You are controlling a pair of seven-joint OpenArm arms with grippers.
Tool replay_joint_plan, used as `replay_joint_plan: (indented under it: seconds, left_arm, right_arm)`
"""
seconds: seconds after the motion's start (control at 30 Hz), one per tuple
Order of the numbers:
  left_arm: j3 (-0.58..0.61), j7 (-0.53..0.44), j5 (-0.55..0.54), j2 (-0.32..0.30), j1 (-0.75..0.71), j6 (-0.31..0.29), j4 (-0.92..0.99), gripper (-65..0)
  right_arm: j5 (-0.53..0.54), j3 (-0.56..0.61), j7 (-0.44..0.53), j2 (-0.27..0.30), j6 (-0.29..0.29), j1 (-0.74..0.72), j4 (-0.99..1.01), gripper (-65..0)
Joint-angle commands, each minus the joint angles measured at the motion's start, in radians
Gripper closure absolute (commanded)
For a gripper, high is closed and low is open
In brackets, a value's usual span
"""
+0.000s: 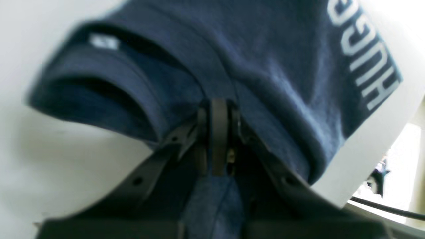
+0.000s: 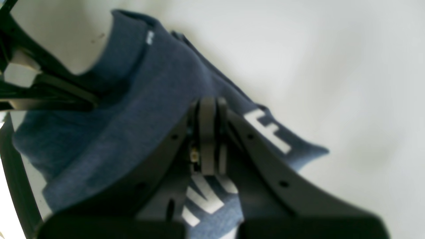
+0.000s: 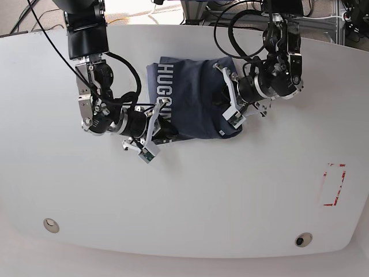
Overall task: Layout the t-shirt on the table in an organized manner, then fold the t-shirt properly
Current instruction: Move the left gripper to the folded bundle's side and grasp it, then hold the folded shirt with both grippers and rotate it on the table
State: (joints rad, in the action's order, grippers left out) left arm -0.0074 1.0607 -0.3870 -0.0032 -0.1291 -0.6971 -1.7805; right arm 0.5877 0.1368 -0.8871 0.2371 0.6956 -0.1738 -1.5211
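Left wrist view shows the left gripper (image 1: 219, 132) with its jaws pressed together on a fold of the t-shirt (image 1: 265, 66); navy cloth also hangs below them, so the hold seems firm. Just beyond these jaws lies the collar with its small white label, and to their right the white printed letters run along the hem side.

From the right wrist view, the right gripper (image 2: 209, 139) likewise has its jaws closed on the t-shirt (image 2: 139, 99), with white letters both in front of and behind the tips. I judge that each arm pinches one side of the bunched shirt in order to pull it flat.

Seen from the base view, the shirt (image 3: 190, 98) is held crumpled above the white surface (image 3: 190, 202) between the two grippers, partly folded over itself. Well apart from both jaws are a red rectangle outline (image 3: 332, 184) and two round holes (image 3: 51, 224); nothing stands in the way of spreading, though the black cables hang close to the cloth.
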Motion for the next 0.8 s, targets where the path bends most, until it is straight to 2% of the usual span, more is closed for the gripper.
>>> replay_joint_plan:
  seconds: [0.0, 0.1, 0.23, 0.4, 0.67, 0.77]
  left_arm:
    - [0.001, -0.018, -0.013, -0.033, 0.012, -0.001, 0.047, 0.0]
    - [0.001, -0.038, -0.013, -0.067, 0.044, -0.001, 0.126, 0.0]
    - [0.002, -0.119, -0.013, -0.105, 0.096, -0.001, 0.244, 0.0]
    - [0.056, -0.175, -0.013, -0.139, 0.202, -0.001, 0.405, 0.0]
    - [0.165, -0.3, -0.013, -0.133, 0.363, -0.001, 0.578, 0.0]
    - [0.188, -0.308, -0.013, -0.119, 0.408, -0.001, 0.586, 0.0]
  right_arm:
    - [0.019, 0.005, 0.069, 0.023, 0.003, -0.01, 0.023, -0.3]
    - [0.019, 0.036, 0.128, 0.051, 0.003, 0.0, 0.069, -0.3]
    - [0.019, 0.056, 0.177, 0.086, 0.003, 0.02, 0.103, -0.3]
    - [0.019, 0.057, 0.208, 0.097, 0.003, 0.061, 0.101, -0.3]
    - [0.025, 0.021, 0.207, 0.117, 0.003, 0.152, 0.006, -0.3]
    - [0.025, -0.003, 0.187, 0.115, 0.003, 0.178, -0.058, -0.3]
